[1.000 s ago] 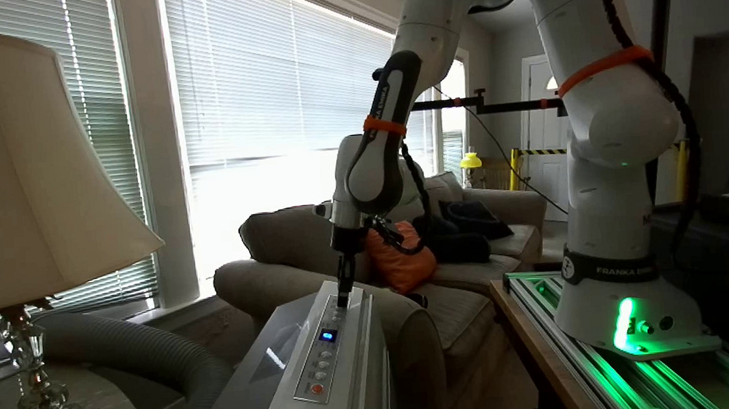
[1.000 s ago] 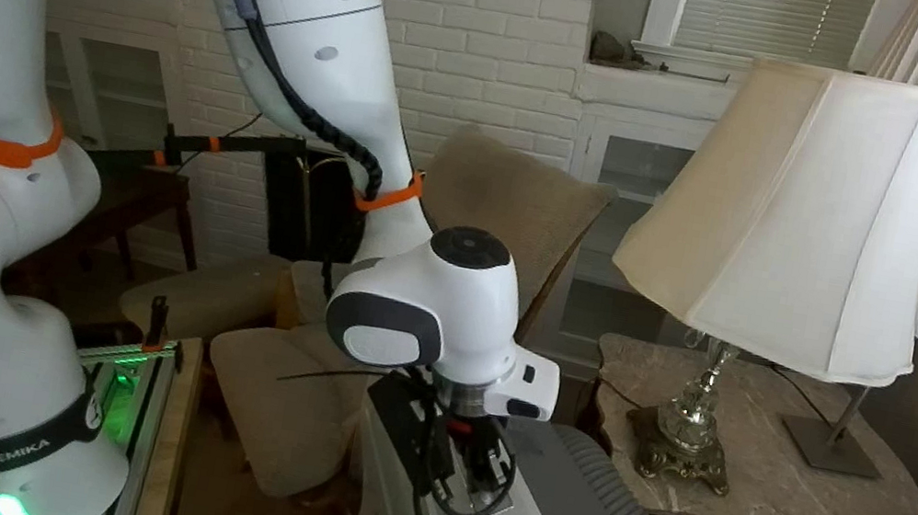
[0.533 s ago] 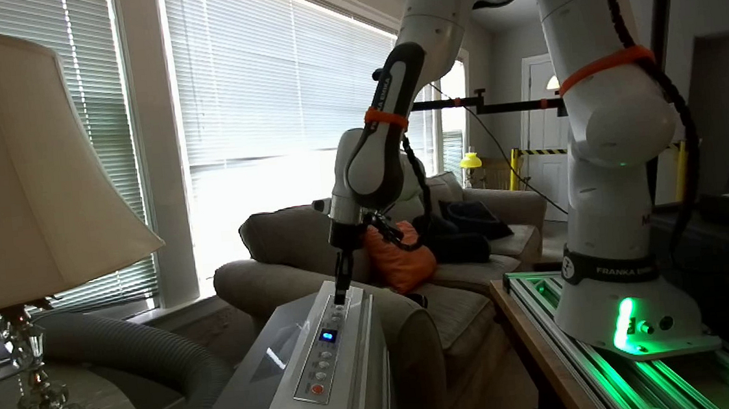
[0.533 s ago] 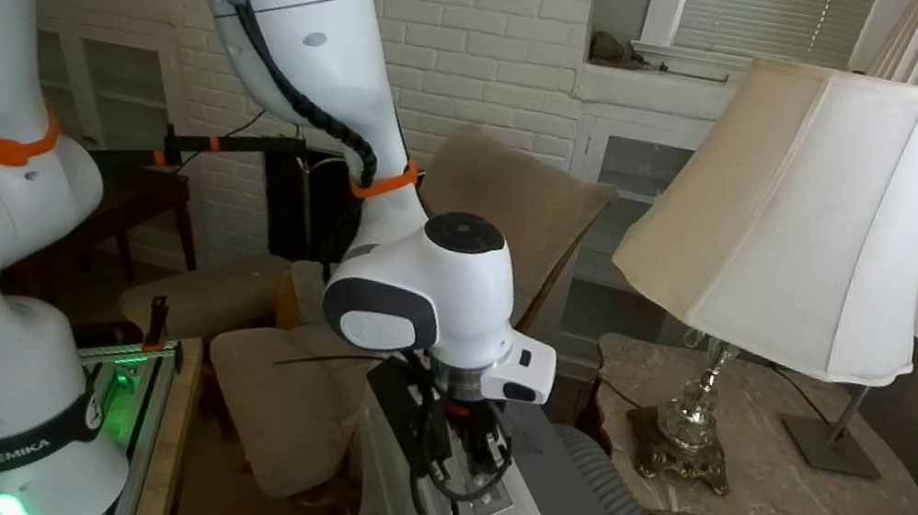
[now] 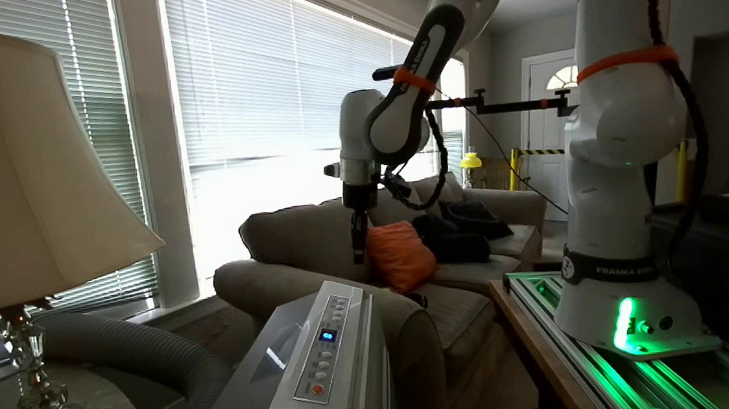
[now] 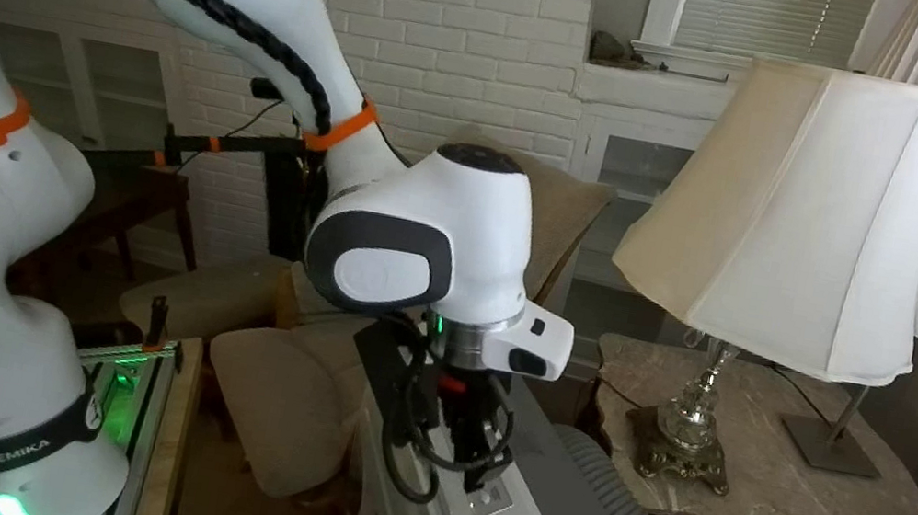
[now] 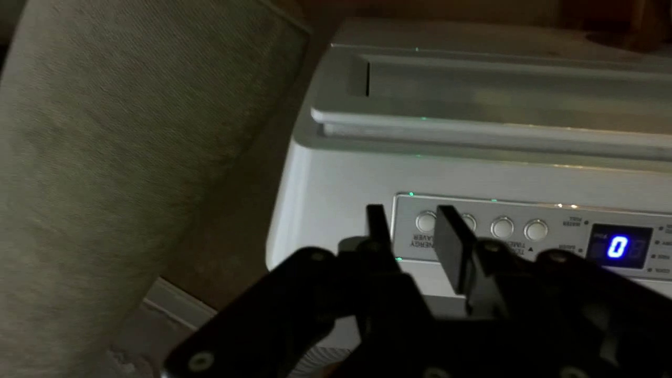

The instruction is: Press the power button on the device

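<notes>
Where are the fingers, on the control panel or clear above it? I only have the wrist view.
Observer: Clear of it: in an exterior view the fingers hang higher than the control panel, with open space between.
Operator: My picture cuts the panel off just past the lit display. What is at that end?
Observer: An orange-red button, last on the panel; its label is too small to read.
Operator: Anything tall near the device?
Observer: Yes, in both exterior views: a glass-stemmed lamp standing on a table.
</notes>
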You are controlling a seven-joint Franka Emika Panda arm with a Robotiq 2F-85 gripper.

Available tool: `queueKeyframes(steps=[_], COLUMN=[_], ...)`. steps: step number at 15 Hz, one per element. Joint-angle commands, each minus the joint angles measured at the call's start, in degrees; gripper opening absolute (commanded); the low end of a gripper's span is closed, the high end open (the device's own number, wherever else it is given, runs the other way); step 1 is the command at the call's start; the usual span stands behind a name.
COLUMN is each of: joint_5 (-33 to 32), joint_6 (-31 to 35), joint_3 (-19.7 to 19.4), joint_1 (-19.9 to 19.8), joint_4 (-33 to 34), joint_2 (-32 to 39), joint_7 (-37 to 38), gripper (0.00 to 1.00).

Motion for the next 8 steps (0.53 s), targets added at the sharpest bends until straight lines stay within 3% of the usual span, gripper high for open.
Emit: queueKeyframes(steps=[1,6,8], joint_5=[-5.3,-3.5,-3.1], joint_6=[-14.7,-33.2,-38.8], joint_3=[-2.0,-1.7,-2.2], joint_1=[2.5,4.4,4.9], joint_4=[-0.8,2.5,4.4], joint_2=[-9.6,-17.3,-19.0], joint_7=[7.3,9.8,9.2], gripper=[0.62,0.99,1.0])
